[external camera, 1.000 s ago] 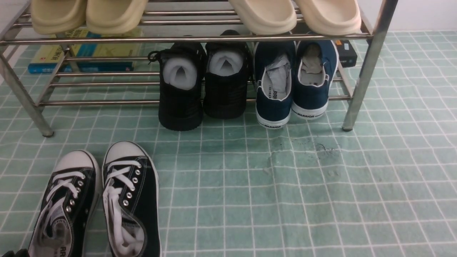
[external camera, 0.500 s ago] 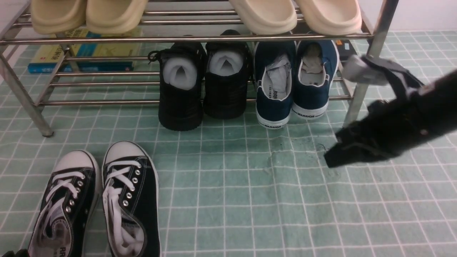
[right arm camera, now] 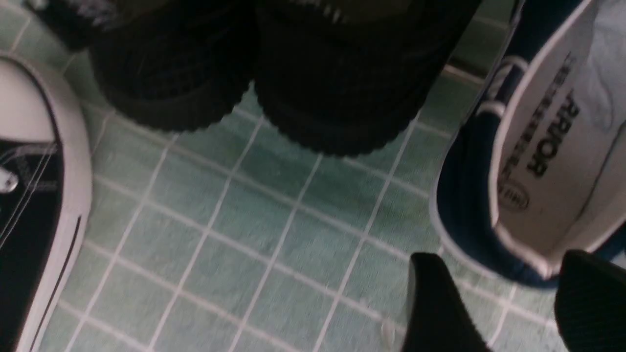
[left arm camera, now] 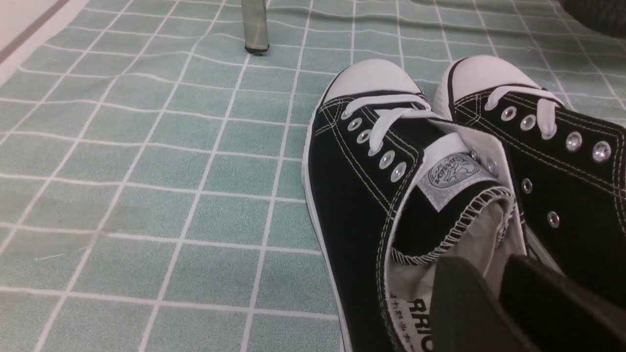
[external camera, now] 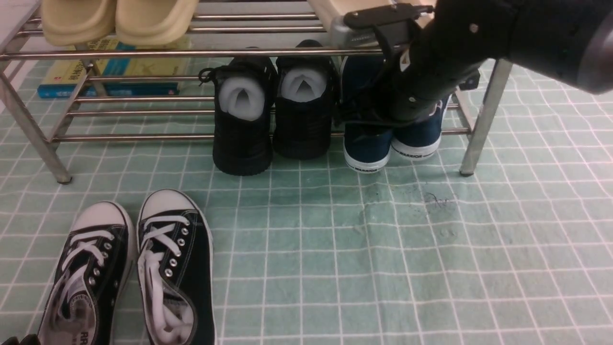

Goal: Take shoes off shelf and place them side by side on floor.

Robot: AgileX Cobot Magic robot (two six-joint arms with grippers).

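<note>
on the low shelf (external camera: 143, 138) | navy shoes (external camera: 368, 148) (paper-stuffed) | right fingers (right arm camera: 499, 274) spread; left fingers (left arm camera: 481, 283) unclear

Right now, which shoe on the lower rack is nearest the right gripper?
The navy slip-on beside the black pair; the right gripper's open fingers hover over it.

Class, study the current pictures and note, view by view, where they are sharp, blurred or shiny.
Front view: the black lace-up sneakers look fairly crisp, and highlights run along the metal bars of the shelf; left wrist view: eyelets and stitching are sharp, the dark end effector blurred; right wrist view: the all-black shoes are dim and soft-edged.
</note>
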